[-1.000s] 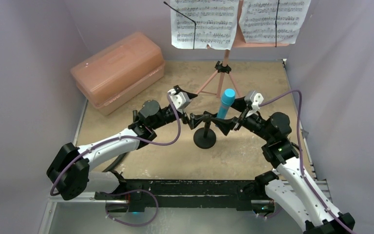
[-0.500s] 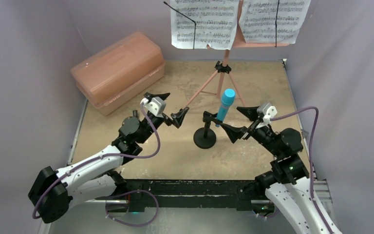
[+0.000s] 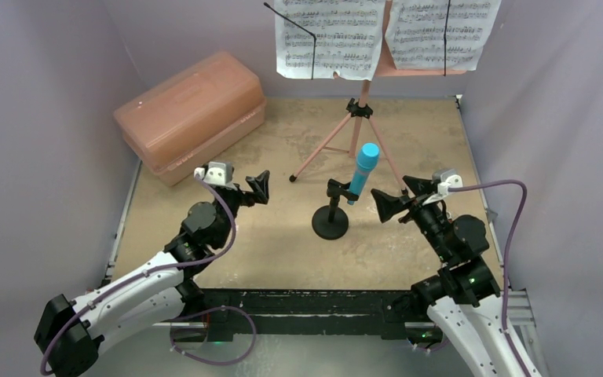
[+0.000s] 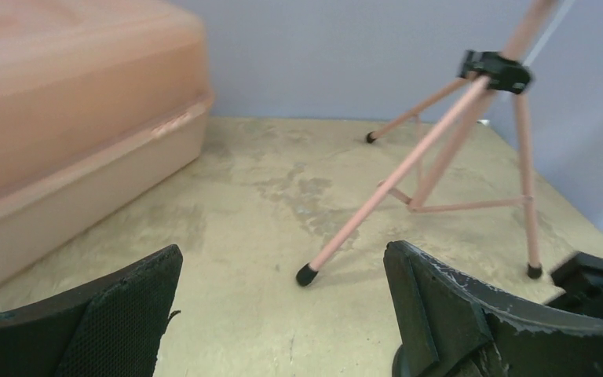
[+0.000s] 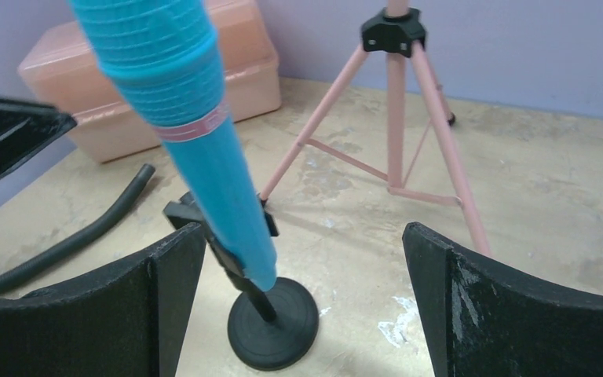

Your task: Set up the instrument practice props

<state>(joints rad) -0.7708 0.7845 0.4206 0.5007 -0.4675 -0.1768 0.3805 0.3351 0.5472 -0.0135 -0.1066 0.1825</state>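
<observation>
The pink music stand [image 3: 361, 118] rests on its tripod legs [image 4: 440, 149] at the back, with two white sheet-music pages [image 3: 330, 35] [image 3: 440, 31] on it. In the middle of the table, the cyan microphone [image 3: 363, 169] [image 5: 180, 102] leans in the clip of the small black mic stand [image 3: 330, 224] [image 5: 275, 322]. My left gripper [image 3: 235, 181] [image 4: 283, 259] is open and empty, left of the mic stand and facing a tripod foot [image 4: 307, 275]. On the other side, my right gripper [image 3: 400, 195] [image 5: 305, 236] is open and empty, just right of the microphone and not touching it.
A large translucent pink case [image 3: 192, 114] [image 4: 63, 118] lies at the back left against the wall. Purple walls close in the table on three sides. A black cable [image 5: 71, 239] lies on the table beyond the mic stand in the right wrist view.
Both grippers have pulled away from the mic stand, the left one far to the left, the right one a little to the right. The microphone stays in the stand.
</observation>
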